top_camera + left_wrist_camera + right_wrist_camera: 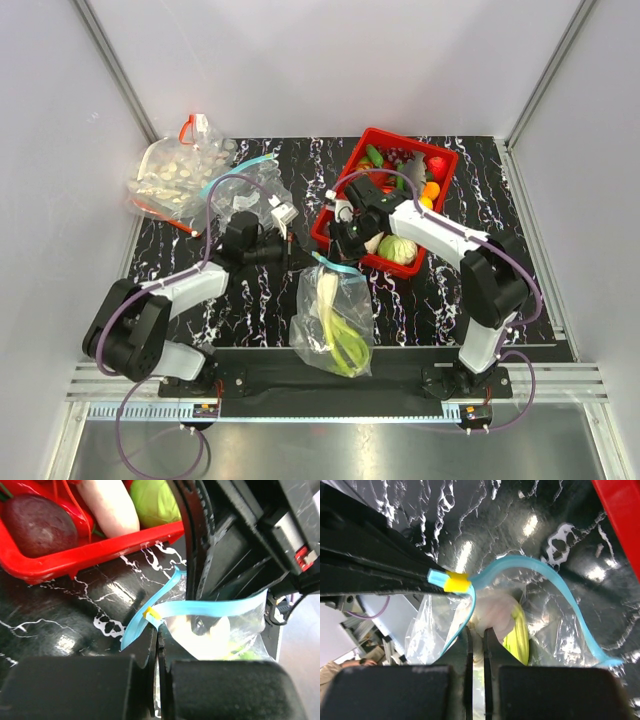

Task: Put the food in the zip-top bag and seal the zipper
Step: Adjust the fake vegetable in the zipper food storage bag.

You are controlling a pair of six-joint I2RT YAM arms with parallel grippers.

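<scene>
The zip-top bag lies in front of the red basket, with the leek inside, its white stalk toward the mouth. The teal zipper curves open along the mouth. My left gripper is shut on the zipper's end, beside a yellow slider. My right gripper is shut inside the bag's open mouth, right over the leek's white stalk. The zipper loops wide open there. A white radish piece and a green vegetable lie in the basket.
The red basket holds more toy produce, including a dark purple piece. A second clear bag with a teal strip lies at the back left. The red-zipper bag with white pieces lies beyond it.
</scene>
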